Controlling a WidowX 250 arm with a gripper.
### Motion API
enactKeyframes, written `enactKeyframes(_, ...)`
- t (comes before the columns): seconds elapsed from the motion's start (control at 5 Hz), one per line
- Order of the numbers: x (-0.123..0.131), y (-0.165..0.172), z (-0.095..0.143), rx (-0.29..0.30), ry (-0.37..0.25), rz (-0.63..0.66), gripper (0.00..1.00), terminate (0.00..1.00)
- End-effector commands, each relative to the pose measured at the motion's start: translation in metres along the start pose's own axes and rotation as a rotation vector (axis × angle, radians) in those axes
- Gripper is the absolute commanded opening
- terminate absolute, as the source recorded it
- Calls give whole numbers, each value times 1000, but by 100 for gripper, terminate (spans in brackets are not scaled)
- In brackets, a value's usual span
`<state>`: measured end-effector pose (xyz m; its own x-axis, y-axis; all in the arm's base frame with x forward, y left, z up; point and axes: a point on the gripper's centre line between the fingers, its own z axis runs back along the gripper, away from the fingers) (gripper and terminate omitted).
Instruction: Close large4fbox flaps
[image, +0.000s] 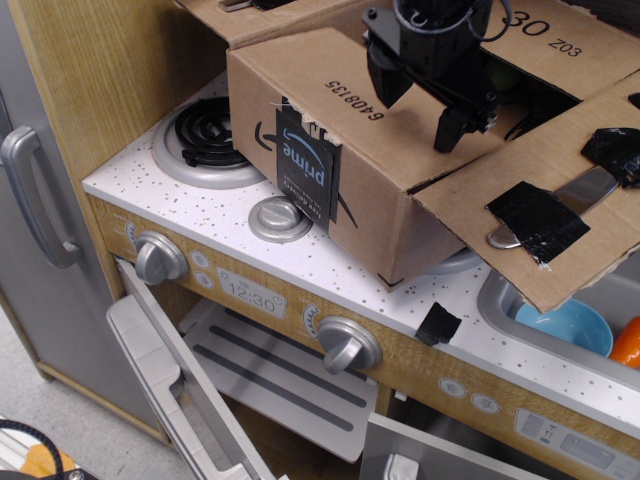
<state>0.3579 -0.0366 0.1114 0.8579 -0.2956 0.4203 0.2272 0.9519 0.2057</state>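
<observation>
On speckled white countertop (300, 250), large4fbox (350, 170)

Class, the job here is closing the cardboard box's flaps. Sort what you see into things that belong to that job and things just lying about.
Belongs to the job:
- large4fbox
- flaps, one with taped cutlery
- gripper, open over the near flap

Just lying about:
- stove burner
- oven knobs
- open oven door
- blue bowl in the sink
</observation>
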Motion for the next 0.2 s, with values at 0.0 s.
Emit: enactKeyframes(0.0,5,7,15,30,2,-14,100,100)
